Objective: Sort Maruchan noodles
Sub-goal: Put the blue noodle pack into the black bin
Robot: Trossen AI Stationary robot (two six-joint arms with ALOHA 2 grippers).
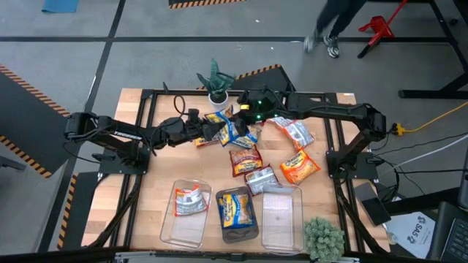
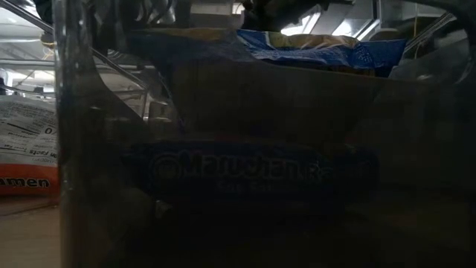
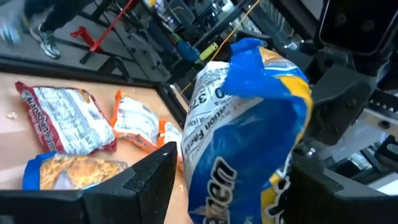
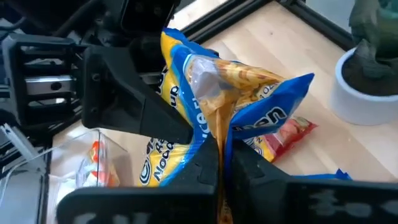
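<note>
A blue-and-yellow noodle packet (image 3: 249,124) is held above the middle far part of the table by my right gripper. My left gripper (image 3: 239,186) reaches in from the table's left and is part open around the packet. My right gripper (image 4: 219,158) comes from the far right and is shut on the same packet (image 4: 205,99). In the high view they meet at the packet (image 1: 228,130). Several other packets lie flat on the table, among them an orange one (image 1: 300,166) and a red-and-silver one (image 1: 292,131). My left gripper has the packet's lower half (image 3: 217,180) between its two widely spread fingers, one finger (image 3: 146,177) on each side. The fingers come in level from the table's left. The packet stands upright between them, crumpled, its top end free. My right gripper pinches a creased fold of the packet's wrapper (image 4: 219,130) between its two fingers. They slant down from the table's far right. The packet bulges out to both sides of the pinch and is off the table.
Three clear bins stand along the near edge: the left (image 1: 191,219) holds a red-and-silver packet, the middle (image 1: 235,232) blue packets, and nothing shows in the right (image 1: 281,215). A potted plant (image 1: 217,86) stands at the far edge and a green bush (image 1: 323,237) at the near right.
</note>
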